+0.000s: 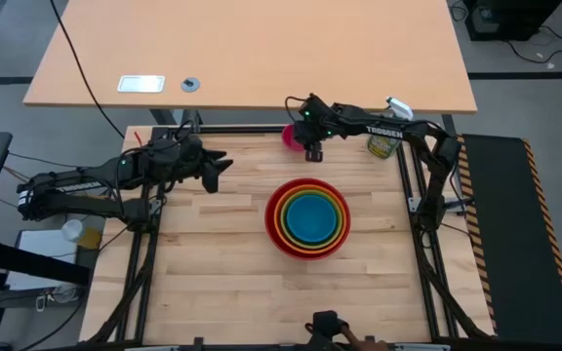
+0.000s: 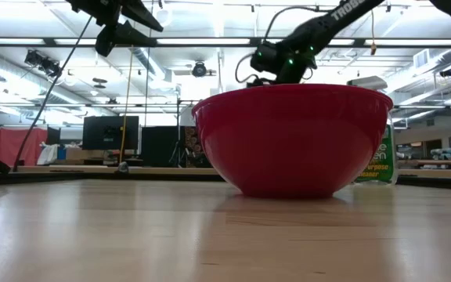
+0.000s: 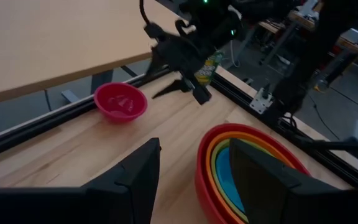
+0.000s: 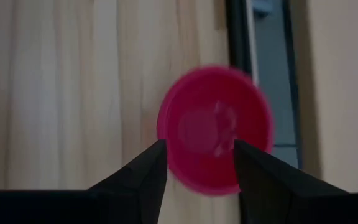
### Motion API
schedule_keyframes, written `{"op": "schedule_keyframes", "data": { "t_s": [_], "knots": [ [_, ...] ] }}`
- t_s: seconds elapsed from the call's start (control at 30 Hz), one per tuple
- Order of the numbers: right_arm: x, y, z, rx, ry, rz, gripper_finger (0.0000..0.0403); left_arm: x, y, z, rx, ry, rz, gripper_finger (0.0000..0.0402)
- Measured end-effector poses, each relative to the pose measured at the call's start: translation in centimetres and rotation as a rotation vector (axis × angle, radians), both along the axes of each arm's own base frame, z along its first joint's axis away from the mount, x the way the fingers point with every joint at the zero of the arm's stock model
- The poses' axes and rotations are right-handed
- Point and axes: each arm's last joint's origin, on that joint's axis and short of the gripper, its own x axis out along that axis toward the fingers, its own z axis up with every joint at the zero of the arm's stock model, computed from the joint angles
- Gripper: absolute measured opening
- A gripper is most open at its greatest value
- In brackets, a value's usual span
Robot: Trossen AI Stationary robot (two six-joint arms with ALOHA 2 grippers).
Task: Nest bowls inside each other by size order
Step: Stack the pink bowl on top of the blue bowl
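The red bowl [image 1: 306, 216] stands on its base at the table's middle, with the orange, lime green and blue bowls [image 1: 307, 215] nested in it; the stack also shows in the left wrist view [image 3: 248, 167] and the low view [image 2: 292, 141]. The small pink bowl [image 1: 290, 136] stands upright on its base near the far edge, and shows too in the left wrist view [image 3: 120, 101] and the right wrist view [image 4: 215, 127]. My right gripper [image 1: 313, 152] hovers open just beside and above the pink bowl [image 4: 197, 171]. My left gripper [image 1: 220, 168] is open and raised at the left [image 3: 194, 180].
A clear spray bottle with a green label [image 1: 384, 144] stands at the far right corner, also in the low view [image 2: 378, 157]. A tan desk [image 1: 252, 49] lies beyond the far edge. Black frame rails [image 1: 413, 185] run along the table's sides.
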Motion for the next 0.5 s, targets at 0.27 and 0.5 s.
{"op": "schedule_keyframes", "data": {
  "t_s": [0.27, 0.5],
  "knots": [
    [-0.7, -0.3, -2.3, 0.019, 0.065, 0.018, 0.019, 0.3, 0.1, -0.2, 0.003, 0.01, 0.03, 0.0194],
    [0.5, -0.5, -4.5, -0.008, 0.125, 0.016, 0.019, 0.7, 0.2, -0.5, -0.019, 0.019, 0.038, 0.0194]
  ]
}}
